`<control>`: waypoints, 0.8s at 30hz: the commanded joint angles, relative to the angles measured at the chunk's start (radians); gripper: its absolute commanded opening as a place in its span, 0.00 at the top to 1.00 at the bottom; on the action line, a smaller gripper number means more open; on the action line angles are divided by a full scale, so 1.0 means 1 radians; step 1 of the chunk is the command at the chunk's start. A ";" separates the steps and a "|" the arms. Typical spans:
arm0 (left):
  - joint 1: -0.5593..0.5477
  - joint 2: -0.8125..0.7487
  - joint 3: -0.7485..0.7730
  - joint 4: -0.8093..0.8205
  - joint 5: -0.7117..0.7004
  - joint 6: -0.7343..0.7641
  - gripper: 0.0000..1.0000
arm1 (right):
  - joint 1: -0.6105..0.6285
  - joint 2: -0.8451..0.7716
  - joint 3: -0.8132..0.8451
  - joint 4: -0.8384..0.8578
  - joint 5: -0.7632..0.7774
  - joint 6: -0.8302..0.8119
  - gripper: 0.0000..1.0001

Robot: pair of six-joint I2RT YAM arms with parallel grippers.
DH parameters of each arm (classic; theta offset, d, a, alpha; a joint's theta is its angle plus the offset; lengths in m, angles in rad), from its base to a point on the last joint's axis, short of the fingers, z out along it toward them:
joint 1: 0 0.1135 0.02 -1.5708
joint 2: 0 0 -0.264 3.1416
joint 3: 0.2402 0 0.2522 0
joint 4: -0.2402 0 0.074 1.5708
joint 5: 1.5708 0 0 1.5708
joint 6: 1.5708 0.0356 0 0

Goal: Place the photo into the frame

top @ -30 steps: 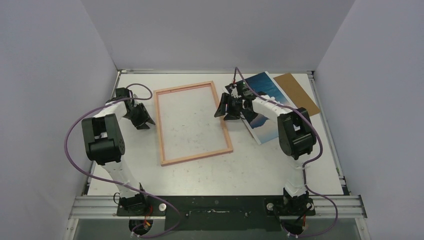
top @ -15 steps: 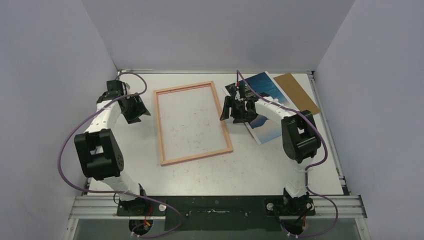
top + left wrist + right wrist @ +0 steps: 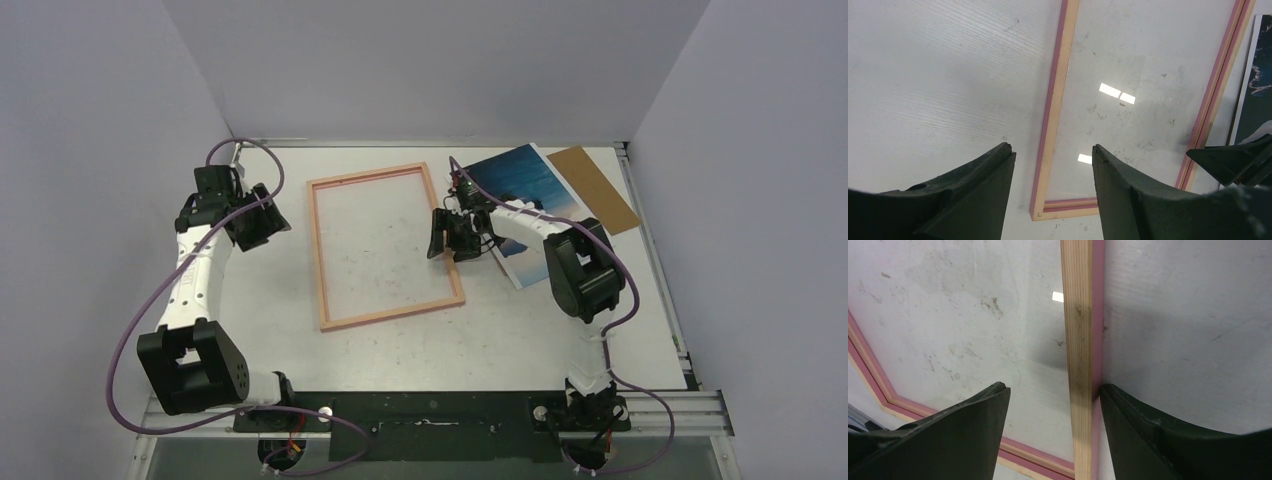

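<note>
**Changes, left to right**

- The left gripper has drawn back to the left, away from the frame, and now stands well apart from its left rail. Its jaws have spread. In the left wrist view the fingers are moderately apart, with the frame's corner visible between them. It holds nothing.
- The frame lies flat at mid-table and has not shifted. Its pale wood back faces up, with pink showing along the rail edges. Bright reflections inside the opening suggest that a clear pane is seated there.
- The right gripper has moved down at the frame's right rail. In the right wrist view the jaws are wide and straddle the rail. One finger is against the rail's outer edge and the other stands clear of it. Nothing is clamped.

**Meaning for the task**

The photo has not been picked up. It lies image side up on the table just right of the frame, partly under the right arm. Both grippers are free. The right one appears to be set to adjust or steady the frame, so insertion has not yet begun.

**Count**

- Frame: one.
- Photo: one.
- Brown backing board: one, at the far right, touching the photo's corner.
- Grippers: two.
</note>
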State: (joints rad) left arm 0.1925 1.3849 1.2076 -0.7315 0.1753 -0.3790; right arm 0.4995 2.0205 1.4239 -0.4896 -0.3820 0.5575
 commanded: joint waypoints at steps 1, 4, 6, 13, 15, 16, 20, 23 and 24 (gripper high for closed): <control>0.007 -0.033 0.019 -0.034 -0.019 0.025 0.44 | 0.028 0.008 0.059 -0.002 -0.003 -0.004 0.32; 0.007 -0.037 0.036 -0.058 -0.028 0.029 0.44 | 0.038 0.008 0.061 0.011 -0.026 -0.002 0.32; 0.008 -0.046 0.042 -0.063 -0.041 0.028 0.44 | 0.043 -0.002 0.057 0.027 -0.039 0.003 0.32; 0.060 -0.066 0.029 -0.048 -0.056 -0.027 0.03 | 0.045 -0.023 0.048 -0.001 0.044 -0.003 0.33; 0.158 -0.066 -0.002 -0.020 0.039 -0.043 0.03 | 0.003 -0.046 0.045 -0.019 0.100 -0.017 0.33; 0.197 -0.067 -0.021 -0.002 0.103 -0.051 0.03 | -0.020 -0.066 0.039 -0.003 0.099 -0.021 0.33; 0.232 -0.080 -0.037 0.023 0.198 -0.033 0.03 | -0.085 -0.163 0.017 0.046 0.153 -0.067 0.32; 0.232 -0.089 -0.035 0.035 0.222 -0.044 0.03 | -0.137 -0.194 0.016 0.024 0.241 -0.075 0.31; 0.231 -0.090 -0.036 0.042 0.238 -0.049 0.03 | -0.158 -0.196 0.017 0.005 0.276 -0.068 0.31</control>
State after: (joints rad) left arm 0.4316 1.3437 1.1610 -0.7582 0.3054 -0.4141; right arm 0.4061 1.9377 1.4307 -0.4938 -0.2623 0.5156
